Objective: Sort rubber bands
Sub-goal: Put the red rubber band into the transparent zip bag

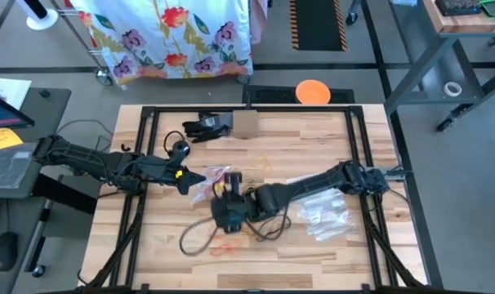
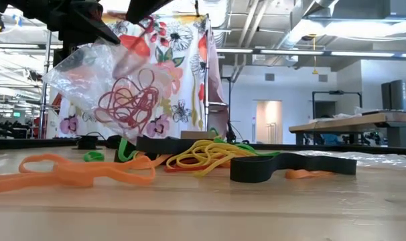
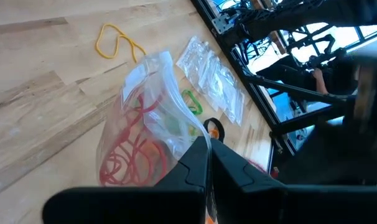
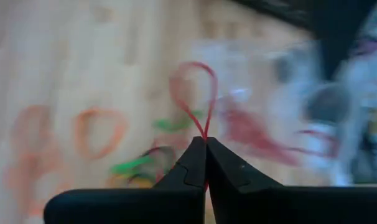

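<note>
Wooden tabletop (image 1: pixel 313 155), black-framed, in a workshop with a floral cloth (image 1: pixel 170 37) hung beyond its far edge.

Right gripper (image 4: pixel 205 144): fingers pressed together, pinching one red rubber band (image 4: pixel 193 93) whose loop stands out past the fingertips; positioned over the tabletop's middle, toward the near edge.

Left gripper (image 3: pixel 208 144): fingers pressed together on the top of a clear zip bag (image 3: pixel 145 118), held raised above the tabletop left of middle; bag contains red rubber bands (image 2: pixel 130 100).

Loose rubber bands (image 2: pixel 203 155) on the tabletop near the grippers: orange, yellow, green, black and red, lying in a mixed scatter around the middle; one yellow loop (image 3: pixel 117 40) lies apart.

Spare clear zip bags (image 1: pixel 325 212): a heap toward the right edge, beside the right arm.
</note>
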`<act>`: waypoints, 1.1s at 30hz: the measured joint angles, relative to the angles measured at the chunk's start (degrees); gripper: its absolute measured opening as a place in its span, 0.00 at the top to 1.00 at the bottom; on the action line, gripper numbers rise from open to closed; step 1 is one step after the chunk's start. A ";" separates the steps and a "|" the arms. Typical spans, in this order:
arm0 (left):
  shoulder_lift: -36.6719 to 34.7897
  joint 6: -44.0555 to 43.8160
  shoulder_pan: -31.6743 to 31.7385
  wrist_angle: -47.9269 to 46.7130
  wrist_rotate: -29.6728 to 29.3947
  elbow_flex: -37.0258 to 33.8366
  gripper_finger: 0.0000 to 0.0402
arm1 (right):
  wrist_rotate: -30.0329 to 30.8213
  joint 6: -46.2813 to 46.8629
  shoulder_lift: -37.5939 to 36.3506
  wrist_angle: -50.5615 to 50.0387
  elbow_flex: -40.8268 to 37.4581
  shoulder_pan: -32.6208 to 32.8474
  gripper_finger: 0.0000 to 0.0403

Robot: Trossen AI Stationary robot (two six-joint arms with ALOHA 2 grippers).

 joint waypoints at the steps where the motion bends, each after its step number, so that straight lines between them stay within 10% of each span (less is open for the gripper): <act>1: 0.00 -0.10 0.00 -0.06 0.41 0.00 1.00 | 1.36 -0.50 0.02 0.25 0.30 -0.84 1.00; 20: 0.00 -0.31 -0.02 -0.54 1.83 0.00 1.00 | 10.85 -6.52 0.04 14.90 0.54 -8.33 1.00; 33: 0.00 2.83 -0.02 -0.95 -4.73 -0.04 1.00 | 16.12 -3.47 -4.73 2.89 0.11 -3.09 1.00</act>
